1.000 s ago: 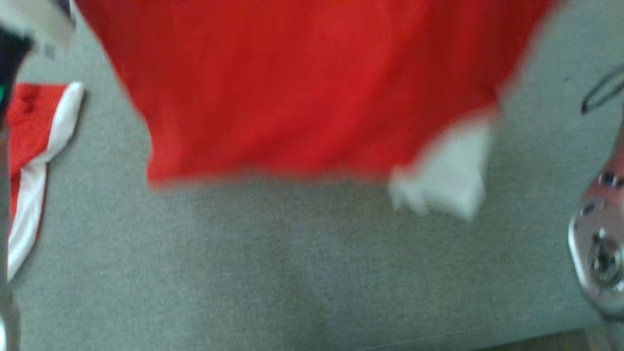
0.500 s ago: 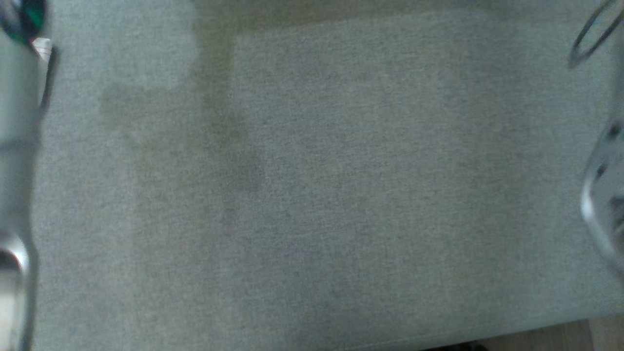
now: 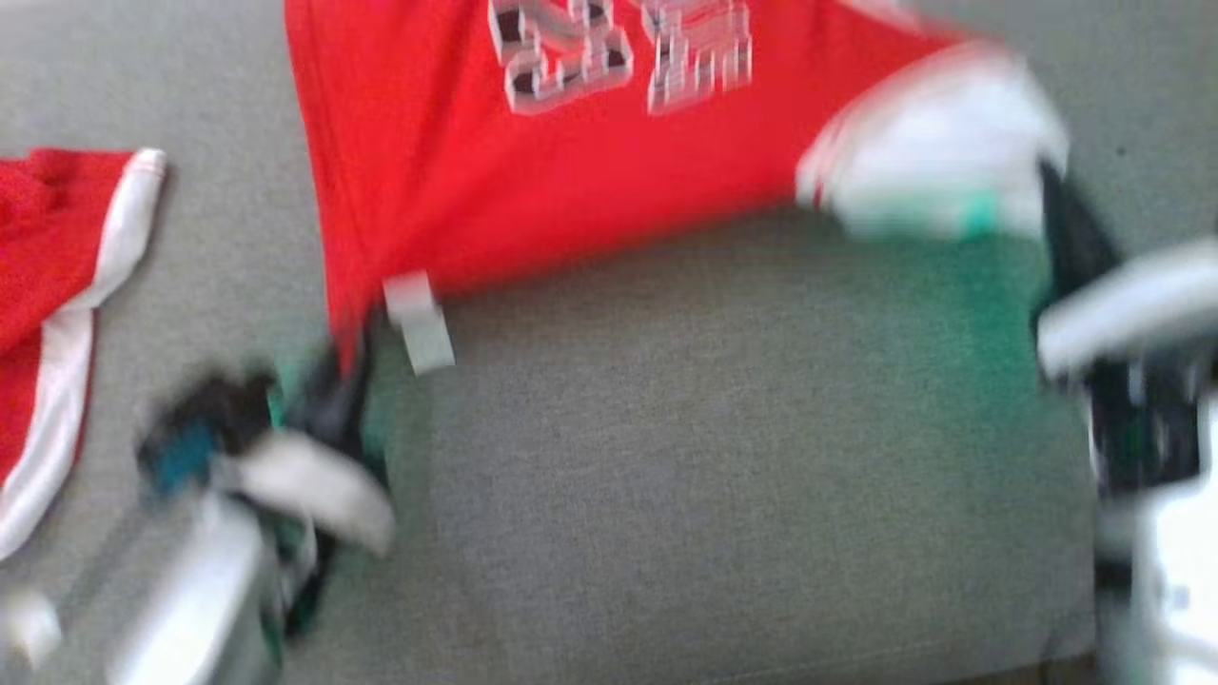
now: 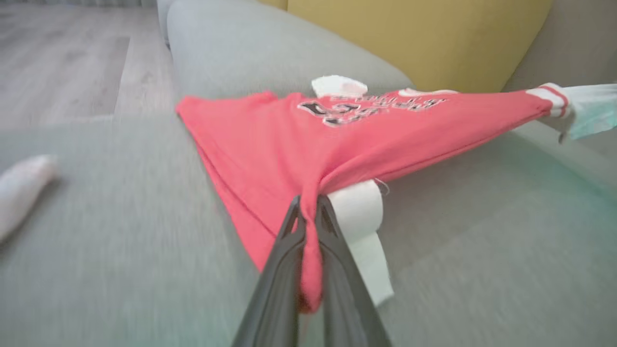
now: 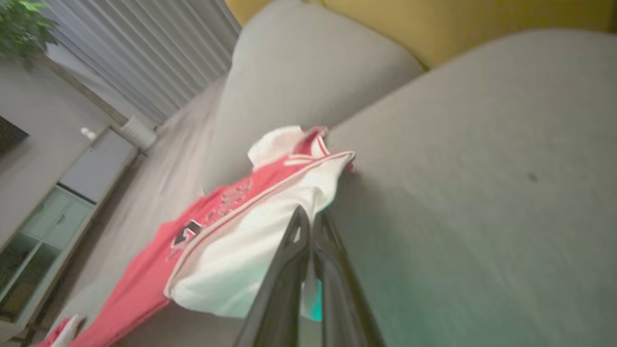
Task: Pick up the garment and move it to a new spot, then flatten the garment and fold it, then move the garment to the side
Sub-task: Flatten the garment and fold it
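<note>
Garment (image 4: 260, 144) stretched over sofa seat (image 4: 482, 250) | my left gripper (image 4: 308, 201) clamped on red edge (image 4: 311, 277), right gripper (image 5: 308, 213) on white sleeve (image 5: 231, 270) | risk: taut pull may slip sleeve free

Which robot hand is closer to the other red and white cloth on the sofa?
Left. The left gripper is near that cloth; the right gripper is far across the sofa, pinching the jersey.
</note>
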You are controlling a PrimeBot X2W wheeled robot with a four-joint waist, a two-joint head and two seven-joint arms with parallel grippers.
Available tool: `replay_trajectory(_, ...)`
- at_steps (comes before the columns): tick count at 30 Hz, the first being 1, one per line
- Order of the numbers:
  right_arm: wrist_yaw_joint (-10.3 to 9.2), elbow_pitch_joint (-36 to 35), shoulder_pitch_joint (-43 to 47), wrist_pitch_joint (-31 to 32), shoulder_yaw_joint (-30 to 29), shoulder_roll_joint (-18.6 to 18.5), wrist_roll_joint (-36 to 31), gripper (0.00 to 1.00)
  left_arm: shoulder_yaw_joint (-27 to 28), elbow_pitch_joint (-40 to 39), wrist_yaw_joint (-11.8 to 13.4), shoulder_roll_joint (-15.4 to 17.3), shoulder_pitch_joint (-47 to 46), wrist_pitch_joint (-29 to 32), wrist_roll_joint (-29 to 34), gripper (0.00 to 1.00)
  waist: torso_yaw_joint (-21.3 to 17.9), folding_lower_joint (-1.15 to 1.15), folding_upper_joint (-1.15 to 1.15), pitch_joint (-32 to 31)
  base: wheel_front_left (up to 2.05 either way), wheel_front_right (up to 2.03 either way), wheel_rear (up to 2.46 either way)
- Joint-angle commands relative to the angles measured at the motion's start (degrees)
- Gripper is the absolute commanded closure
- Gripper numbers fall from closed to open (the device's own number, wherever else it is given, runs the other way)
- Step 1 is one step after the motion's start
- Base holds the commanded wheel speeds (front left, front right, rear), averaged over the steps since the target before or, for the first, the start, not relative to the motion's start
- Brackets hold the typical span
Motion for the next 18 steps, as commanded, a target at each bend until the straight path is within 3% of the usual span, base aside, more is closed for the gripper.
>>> replay_trajectory(1,0.44,-4.7,1.3,0.9,0.0,0.2,-0.3,1.0,2.2,-3.2,1.2,2.5,1.0,-0.9,-0.5,1.0,0.2,0.02,0.0,-1.9,0.0,0.0,0.0)
replay_trajectory(5,0.44,-14.8,15.3,5.1,-1.1,1.6,-1.0,1.0,1.1,-10.8,4.9,2.5,13.3,-1.6,-1.0,1.0,0.3,0.02,0.0,-3.6,0.0,0.0,0.0)
replay_trajectory(10,0.44,-26.4,33.3,8.1,-3.0,2.7,-3.1,1.0,0.0,-21.3,11.2,2.8,27.3,-0.9,-1.1,1.0,0.8,0.02,0.0,-4.0,0.0,0.0,0.0)
replay_trajectory(14,0.44,-30.3,40.6,7.5,-3.4,2.8,-1.1,1.0,-0.6,-27.3,12.6,2.6,33.5,1.0,-3.9,1.0,1.0,0.02,0.0,-3.3,0.0,0.0,0.0)
replay_trajectory(18,0.44,-30.7,39.1,7.5,-2.6,2.8,-0.5,1.0,0.0,-29.9,12.4,2.7,34.5,3.1,-7.1,1.0,0.8,0.02,0.0,-3.3,0.0,0.0,0.0)
